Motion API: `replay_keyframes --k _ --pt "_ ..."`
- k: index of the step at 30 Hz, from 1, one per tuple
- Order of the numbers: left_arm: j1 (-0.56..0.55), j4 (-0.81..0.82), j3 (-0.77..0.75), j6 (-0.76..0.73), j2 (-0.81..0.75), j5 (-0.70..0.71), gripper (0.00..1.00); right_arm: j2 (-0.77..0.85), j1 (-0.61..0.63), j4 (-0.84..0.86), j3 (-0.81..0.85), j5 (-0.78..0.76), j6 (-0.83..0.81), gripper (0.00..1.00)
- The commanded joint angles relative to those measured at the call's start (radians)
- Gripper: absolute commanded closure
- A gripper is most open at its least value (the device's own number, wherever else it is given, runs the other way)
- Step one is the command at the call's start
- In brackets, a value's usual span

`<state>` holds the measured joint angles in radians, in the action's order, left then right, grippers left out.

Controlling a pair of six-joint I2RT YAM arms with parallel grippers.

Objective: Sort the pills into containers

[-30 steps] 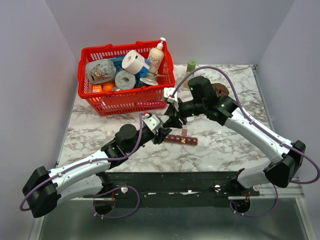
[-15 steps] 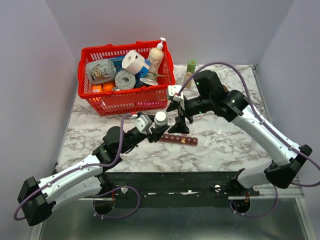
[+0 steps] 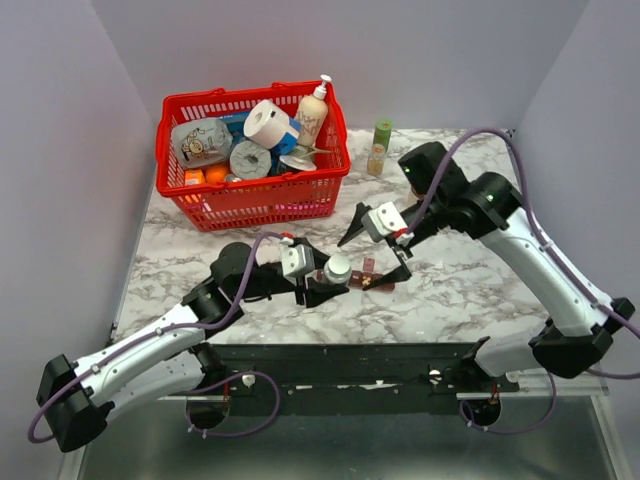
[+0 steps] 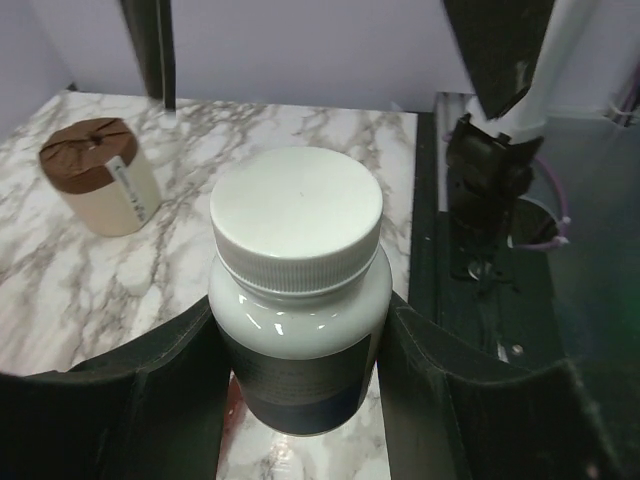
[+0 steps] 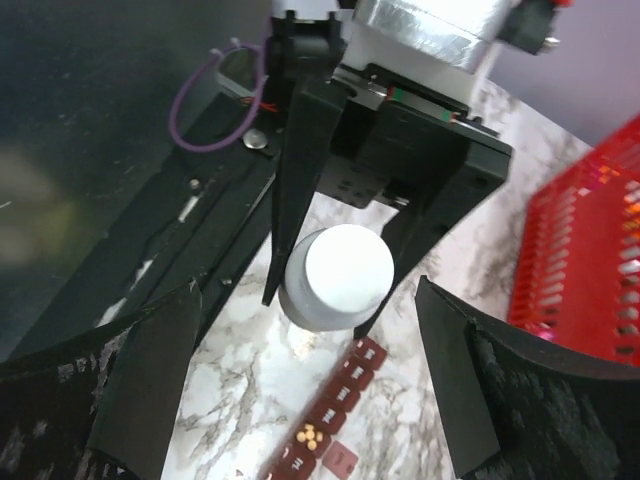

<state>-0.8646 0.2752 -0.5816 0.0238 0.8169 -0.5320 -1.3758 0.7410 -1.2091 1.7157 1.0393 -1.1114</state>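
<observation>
Left gripper (image 3: 328,283) clamping white-capped bottle (image 4: 297,300) by both sides, keeping it upright. Right gripper (image 3: 375,251) hanging with fingers spread wide, gripping nothing, facing bottle cap, not touching it. Red basket (image 3: 250,205) crowding far left. Bare marble table (image 3: 470,290) lying open on my right. Front edge running near. Containers (image 5: 330,405) lying flat beside bottle near front edge: dark red-brown strip of small square compartments, one showing yellow pills (image 5: 312,437).
</observation>
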Motion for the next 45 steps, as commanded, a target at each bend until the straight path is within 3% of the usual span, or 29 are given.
replay_keyframes --k 1,13,21,25,29,30,33,34,37,39,42,45 --pt "0.009 -0.018 -0.060 0.014 0.050 -0.220 1.00 -0.068 0.037 -0.145 -0.008 0.102 -0.192 0.07" --pt "0.032 -0.031 -0.087 0.016 0.117 -0.275 1.00 -0.046 0.064 -0.080 -0.087 0.077 -0.096 0.20" --pt "0.039 -0.041 -0.093 0.019 0.111 -0.241 1.00 -0.060 0.067 0.029 -0.108 0.024 0.045 0.44" --pt "0.039 -0.025 -0.086 0.015 0.061 -0.097 1.00 -0.054 0.074 0.134 -0.143 -0.065 0.215 0.57" --pt "0.036 0.057 -0.048 0.039 -0.013 0.195 1.00 -0.052 0.072 0.253 -0.200 -0.220 0.424 0.57" --pt "0.035 0.123 -0.032 0.079 -0.028 0.365 1.00 -0.052 0.074 0.302 -0.215 -0.298 0.464 0.58" --pt "0.024 0.258 0.029 0.132 -0.071 0.634 1.00 -0.043 0.074 0.437 -0.308 -0.424 0.638 0.58" --pt "0.021 0.283 0.035 0.145 -0.065 0.668 1.00 -0.039 0.074 0.469 -0.332 -0.447 0.710 0.59" --pt "0.016 0.337 0.025 0.157 -0.006 0.666 1.00 -0.051 0.072 0.554 -0.384 -0.528 0.815 0.59" --pt "0.016 0.363 0.019 0.156 0.024 0.626 1.00 -0.065 0.070 0.548 -0.372 -0.495 0.832 0.58" --pt "0.016 0.332 0.019 0.140 0.051 0.537 1.00 -0.072 0.063 0.519 -0.311 -0.408 0.831 0.50" --pt "0.019 0.265 0.037 0.120 0.041 0.457 1.00 -0.063 0.045 0.482 -0.246 -0.319 0.806 0.35"
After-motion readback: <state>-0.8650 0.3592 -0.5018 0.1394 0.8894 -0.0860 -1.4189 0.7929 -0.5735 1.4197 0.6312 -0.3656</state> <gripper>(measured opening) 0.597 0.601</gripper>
